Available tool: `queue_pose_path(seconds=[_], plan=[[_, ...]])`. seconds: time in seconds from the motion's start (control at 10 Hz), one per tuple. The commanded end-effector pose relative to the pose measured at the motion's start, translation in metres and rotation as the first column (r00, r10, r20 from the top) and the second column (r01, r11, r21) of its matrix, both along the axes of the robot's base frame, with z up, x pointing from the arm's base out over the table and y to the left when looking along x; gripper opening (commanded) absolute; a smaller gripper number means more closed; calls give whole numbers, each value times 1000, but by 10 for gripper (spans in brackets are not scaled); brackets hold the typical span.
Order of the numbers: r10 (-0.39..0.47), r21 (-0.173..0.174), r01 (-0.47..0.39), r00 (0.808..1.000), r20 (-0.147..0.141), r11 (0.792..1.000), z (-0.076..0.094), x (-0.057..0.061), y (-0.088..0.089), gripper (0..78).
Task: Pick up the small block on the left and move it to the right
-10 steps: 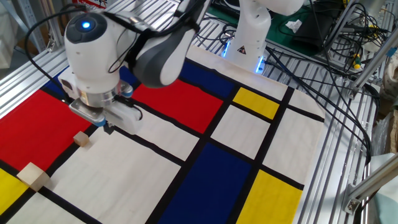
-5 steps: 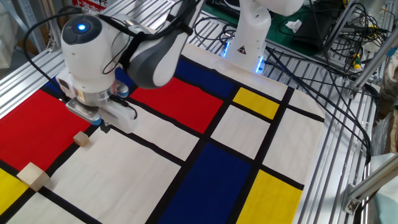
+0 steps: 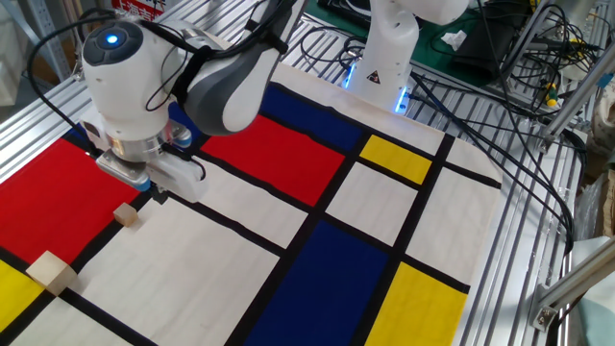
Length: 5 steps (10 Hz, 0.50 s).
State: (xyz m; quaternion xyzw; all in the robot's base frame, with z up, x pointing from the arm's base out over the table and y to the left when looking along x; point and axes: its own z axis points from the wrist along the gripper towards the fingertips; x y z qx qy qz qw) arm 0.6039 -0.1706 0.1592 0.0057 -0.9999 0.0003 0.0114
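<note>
Tool (image 3: 154, 195), jaw state unclear, hovers beside the small block (image 3: 126, 214), a cube sitting flat.

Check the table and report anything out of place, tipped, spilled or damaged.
Nothing stands out. The small block sits flat on the mat at the red panel's edge, and the larger block rests flat near the front left corner. The gripper hangs just above and behind the small block, not touching it. The mat lies smooth.
</note>
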Motion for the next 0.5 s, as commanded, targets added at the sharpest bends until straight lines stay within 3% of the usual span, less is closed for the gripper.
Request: queue_pose_path(seconds=[0.1,0.5], plan=[[-5,-6,5,1000,-4,1000,1,1,0,0],[-23,-9,23,1000,-2,1000,-1,5,-4,0]])
